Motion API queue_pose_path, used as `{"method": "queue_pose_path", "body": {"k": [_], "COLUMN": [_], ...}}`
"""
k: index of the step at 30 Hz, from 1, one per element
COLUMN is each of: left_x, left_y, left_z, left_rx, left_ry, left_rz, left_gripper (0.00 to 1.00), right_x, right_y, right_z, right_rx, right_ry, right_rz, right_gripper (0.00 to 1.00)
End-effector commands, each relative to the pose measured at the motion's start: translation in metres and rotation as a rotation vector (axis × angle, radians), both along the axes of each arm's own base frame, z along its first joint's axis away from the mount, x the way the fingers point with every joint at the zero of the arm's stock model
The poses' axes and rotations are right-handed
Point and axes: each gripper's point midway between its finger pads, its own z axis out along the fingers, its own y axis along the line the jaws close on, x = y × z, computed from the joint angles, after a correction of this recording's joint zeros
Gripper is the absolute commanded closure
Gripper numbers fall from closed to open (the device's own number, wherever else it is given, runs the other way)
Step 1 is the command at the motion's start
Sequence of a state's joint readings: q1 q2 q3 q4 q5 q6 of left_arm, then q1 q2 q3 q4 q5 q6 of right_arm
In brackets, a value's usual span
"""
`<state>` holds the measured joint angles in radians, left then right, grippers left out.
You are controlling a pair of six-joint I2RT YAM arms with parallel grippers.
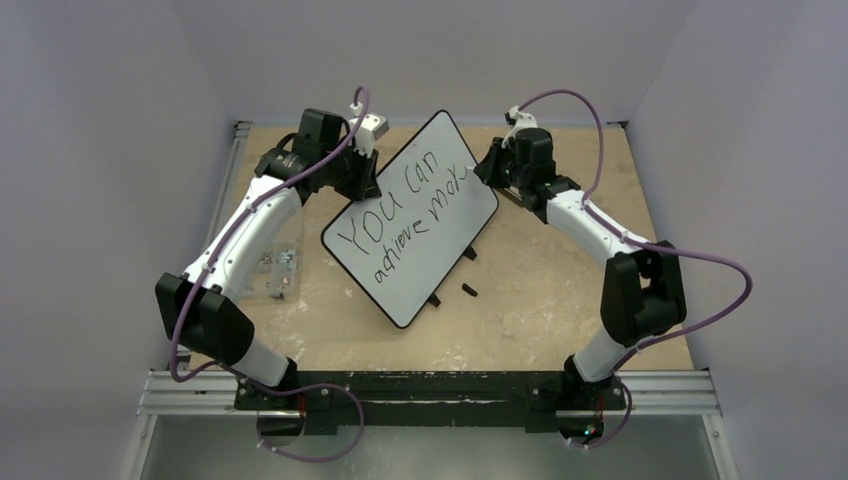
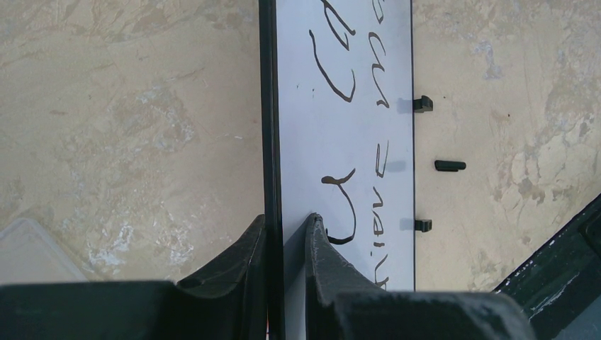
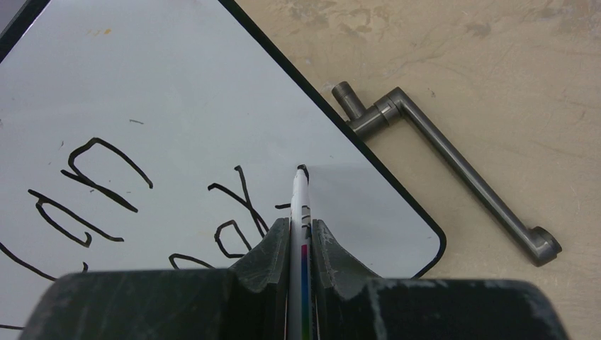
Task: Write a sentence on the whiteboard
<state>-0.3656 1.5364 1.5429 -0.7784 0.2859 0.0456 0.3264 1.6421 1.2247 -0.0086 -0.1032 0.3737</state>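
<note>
- While one whiteboard (image 1: pixel 410 225) is sitting slanted mid-counter (image 1: pixel 560 300), the left jaws are clamping its far-left edge.
- Right jaws are squeezing one marker (image 3: pixel 300 205), its tip meeting the board near the right edge.
- One sentence (image 1: pixel 400 215) is running in two lines.
- One metal crank (image 3: pixel 453 163) is lying just beside that edge.

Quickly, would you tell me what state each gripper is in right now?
Left gripper: closed on the edge of the large black-framed white whiteboard.
Right gripper: closed on the thin white marker pen.
</note>
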Motion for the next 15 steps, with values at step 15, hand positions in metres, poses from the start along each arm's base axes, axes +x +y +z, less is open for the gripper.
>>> {"method": "queue_pose_path", "body": {"k": [15], "left_x": [0.008], "left_y": [0.022], "left_z": [-0.008], "left_rx": [0.201], "left_ry": [-0.081], "left_rz": [-0.021], "left_gripper": [1.0], "right_x": [-0.026], "right_y": [0.009], "right_z": [0.007], "right_rx": [0.043], "right_ry": [-0.01], "right_rz": [0.08], "right_gripper": [1.0]}}
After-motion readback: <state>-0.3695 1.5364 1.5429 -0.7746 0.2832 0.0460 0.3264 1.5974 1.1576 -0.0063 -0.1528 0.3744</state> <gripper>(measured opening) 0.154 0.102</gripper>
